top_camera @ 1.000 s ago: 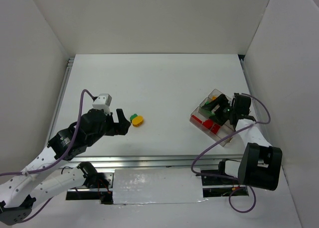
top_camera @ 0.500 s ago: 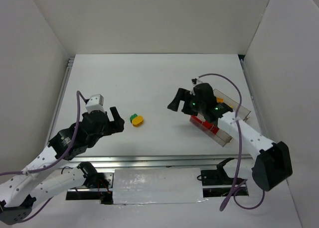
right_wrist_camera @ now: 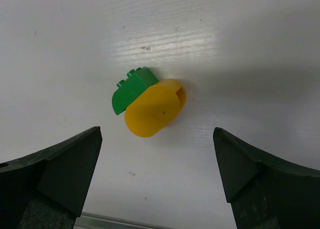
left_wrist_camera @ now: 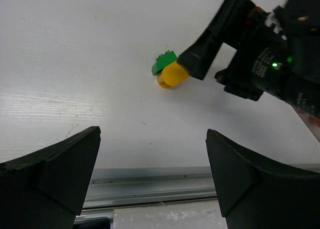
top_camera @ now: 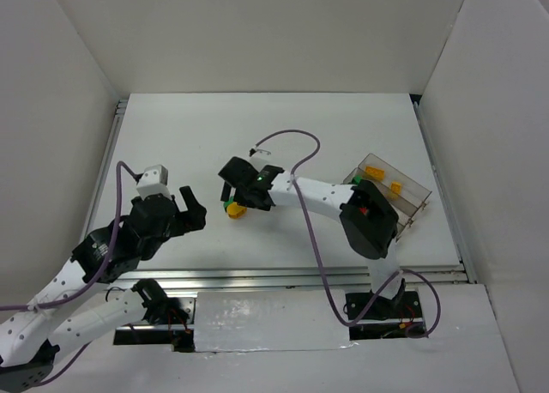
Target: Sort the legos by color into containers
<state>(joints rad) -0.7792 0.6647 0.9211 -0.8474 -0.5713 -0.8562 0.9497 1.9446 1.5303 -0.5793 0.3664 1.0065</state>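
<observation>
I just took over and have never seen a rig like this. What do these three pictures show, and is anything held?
Two robot arms are bolted at the near edge of a white table. One picture looks down from above and behind them; the other two come from a camera on each wrist, the dark shapes at the bottom being that arm's own claw. The right claw is open over a green brick and a yellow brick that touch. The left claw is open too, facing the same pair. Neither holds anything. The clear tray at the right shows two yellow pieces inside.
</observation>
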